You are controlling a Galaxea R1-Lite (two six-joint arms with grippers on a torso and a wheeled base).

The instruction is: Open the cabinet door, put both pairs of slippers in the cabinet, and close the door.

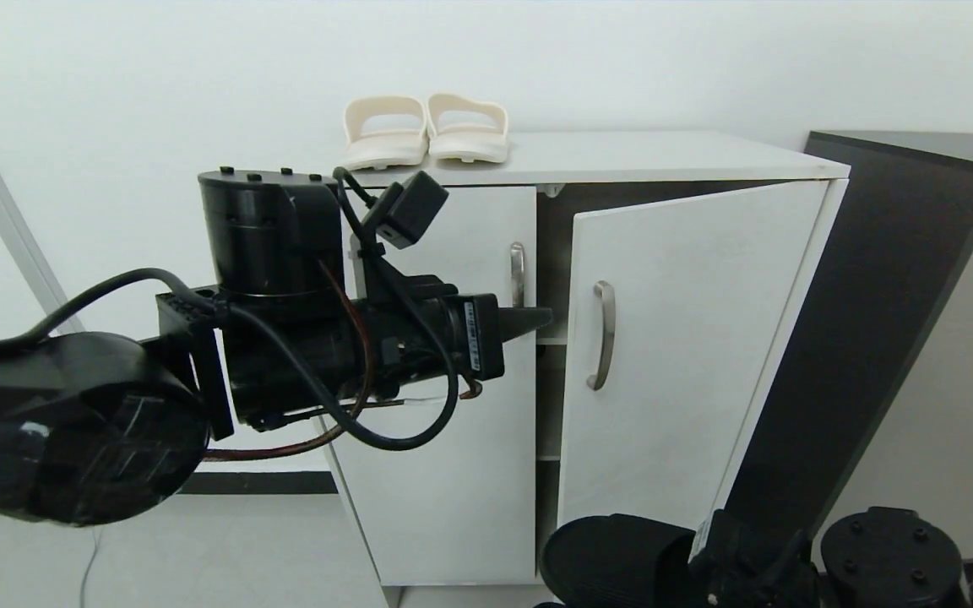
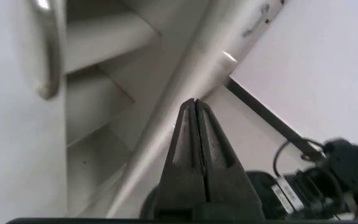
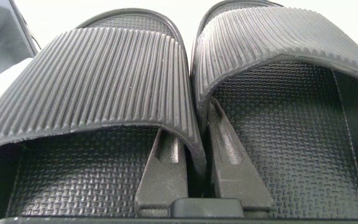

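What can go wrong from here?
1. Left pincer, shut, only noses into the gap beside the partly open right door; it may slip off before the door swings wide.
2. Right pincer pinches the black slippers by their adjoining inner walls only; one may drop out.

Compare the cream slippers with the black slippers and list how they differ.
Colour: the cream slippers are pale; the black slippers are dark, with ribbed straps. Place: the cream slippers rest on the cabinet top; the black slippers are held by the right gripper, one jaw inside each. Shared: both are slides set side by side.
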